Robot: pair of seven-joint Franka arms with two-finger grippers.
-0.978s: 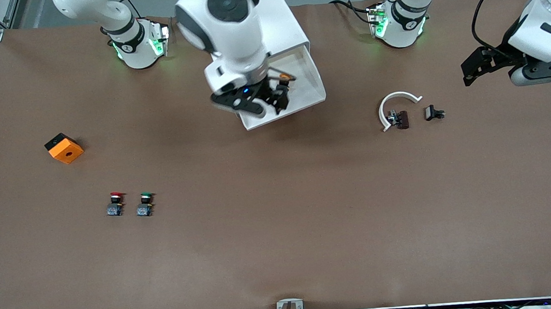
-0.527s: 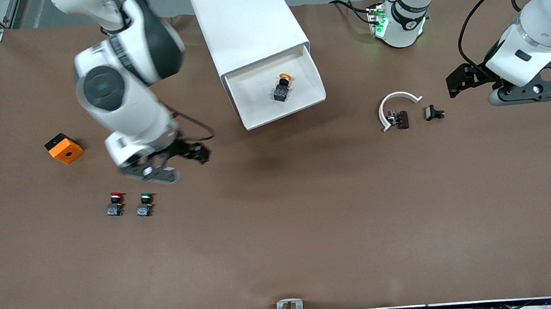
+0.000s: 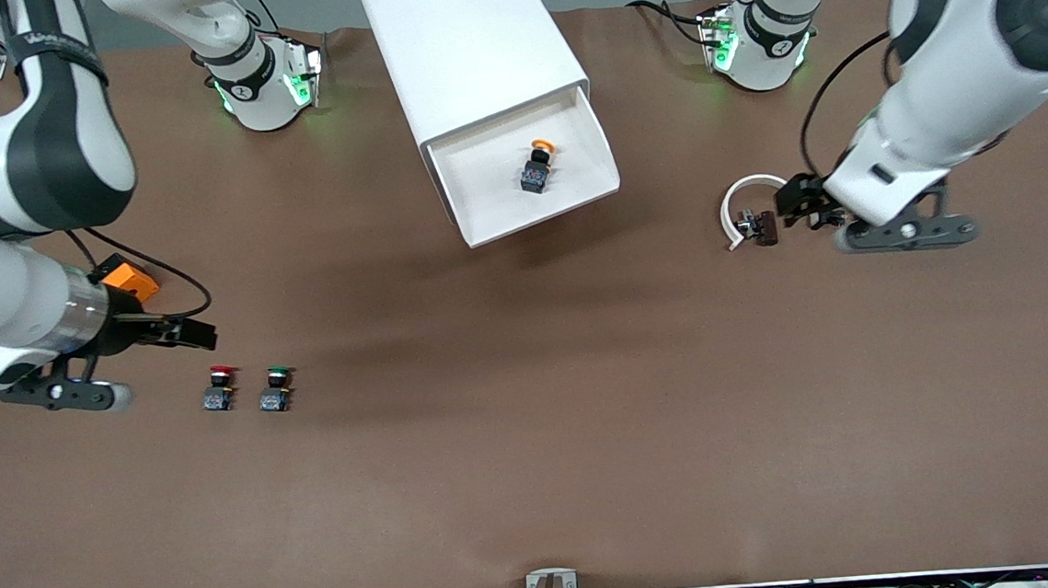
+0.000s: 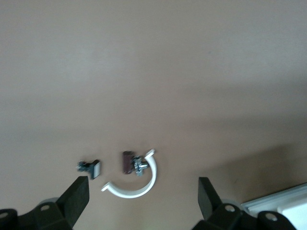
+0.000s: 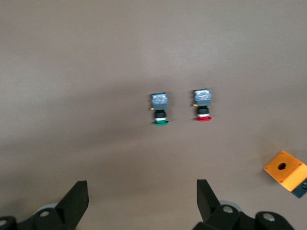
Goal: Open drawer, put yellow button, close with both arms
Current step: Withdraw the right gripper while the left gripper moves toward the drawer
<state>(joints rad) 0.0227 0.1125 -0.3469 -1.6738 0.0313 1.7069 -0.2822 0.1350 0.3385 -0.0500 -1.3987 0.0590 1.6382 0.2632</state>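
Observation:
The white cabinet (image 3: 470, 49) stands between the two arm bases. Its top drawer (image 3: 482, 225) is pulled open, and a corner of it shows in the left wrist view (image 4: 283, 211). The yellow button (image 3: 537, 166) lies in the drawer's white tray, free of both grippers. My right gripper (image 3: 187, 331) is open and empty over the table, above the red and green buttons; its wrist view (image 5: 141, 187) shows it wide open. My left gripper (image 3: 799, 199) is open and empty over the white ring; it also shows in its wrist view (image 4: 142, 187).
A red-capped button (image 3: 219, 387) and a green-capped button (image 3: 276, 388) lie side by side toward the right arm's end. An orange block (image 3: 131, 280) lies farther from the front camera than these. A white ring (image 3: 743, 196), a brown part (image 3: 767, 227) and a small black part (image 4: 91, 167) lie under the left gripper.
The right gripper let go of the yellow button in the drawer and swung away toward the right arm's end. The left arm moved in from the table's end to over the white ring.

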